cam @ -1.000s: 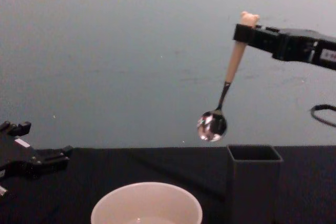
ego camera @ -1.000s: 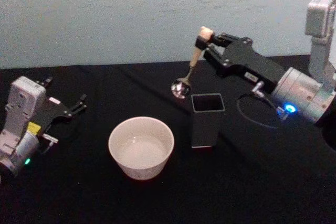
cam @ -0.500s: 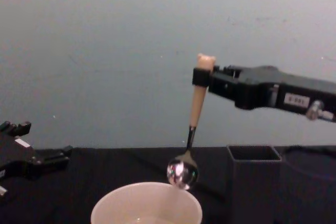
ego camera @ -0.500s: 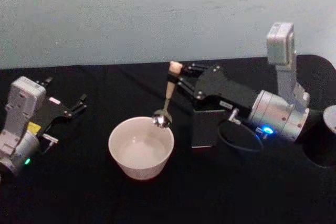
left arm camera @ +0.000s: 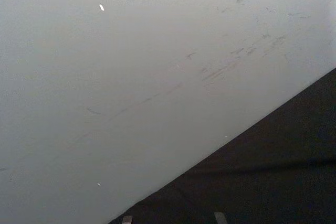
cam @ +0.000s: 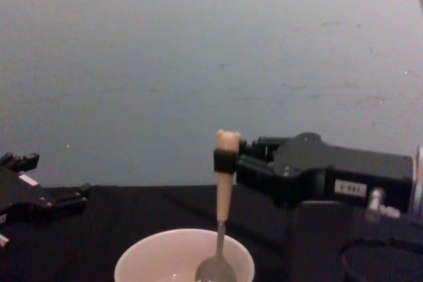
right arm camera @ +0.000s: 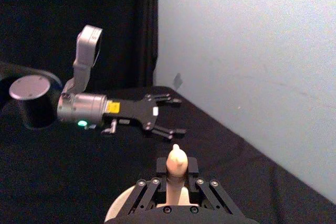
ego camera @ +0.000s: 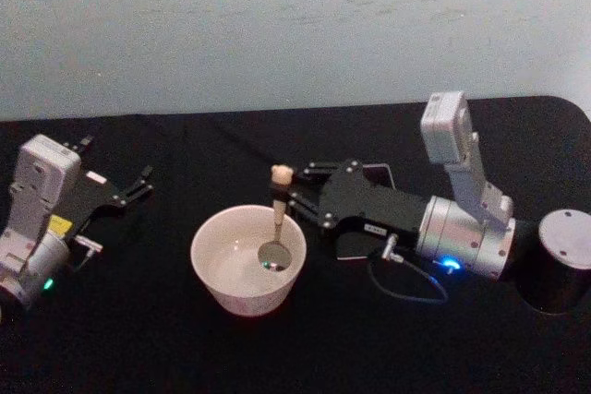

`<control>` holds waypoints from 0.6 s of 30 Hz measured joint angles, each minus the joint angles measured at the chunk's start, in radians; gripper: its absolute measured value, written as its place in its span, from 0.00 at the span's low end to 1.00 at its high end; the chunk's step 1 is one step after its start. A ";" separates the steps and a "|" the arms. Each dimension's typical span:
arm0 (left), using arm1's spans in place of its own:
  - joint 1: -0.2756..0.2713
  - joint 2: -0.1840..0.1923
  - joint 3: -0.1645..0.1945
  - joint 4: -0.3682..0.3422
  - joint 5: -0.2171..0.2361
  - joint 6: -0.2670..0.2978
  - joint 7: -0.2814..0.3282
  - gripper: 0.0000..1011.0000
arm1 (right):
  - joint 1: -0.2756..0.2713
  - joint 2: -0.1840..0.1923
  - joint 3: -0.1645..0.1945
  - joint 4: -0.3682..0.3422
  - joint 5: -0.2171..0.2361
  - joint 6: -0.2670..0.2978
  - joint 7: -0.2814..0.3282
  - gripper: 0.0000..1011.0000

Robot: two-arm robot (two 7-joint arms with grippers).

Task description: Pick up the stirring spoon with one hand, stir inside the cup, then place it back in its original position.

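Our right end effector [ego camera: 283, 194], clamped on the spoon [ego camera: 277, 223], holds it in the cup [ego camera: 242, 294]; we judge too wide a stir could tip it; the left end effector [ego camera: 137, 186] idles open, far left.

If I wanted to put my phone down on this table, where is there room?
Bare cloth lies between the left gripper and the cup, along the table front edge, and behind the cup. Right of the cup it is crowded: the right gripper holds the spoon in it, arm stretching across.
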 joint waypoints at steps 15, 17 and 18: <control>0.000 0.000 0.000 0.000 0.000 0.000 0.000 0.99 | 0.021 -0.040 -0.063 0.038 -0.045 -0.006 0.036 0.22; 0.000 0.000 0.000 0.000 0.000 0.000 0.000 0.99 | 0.027 -0.049 -0.071 0.047 -0.050 -0.006 0.040 0.22; 0.000 0.000 0.000 0.000 0.000 0.000 0.000 0.99 | 0.027 -0.049 -0.071 0.047 -0.050 -0.006 0.040 0.22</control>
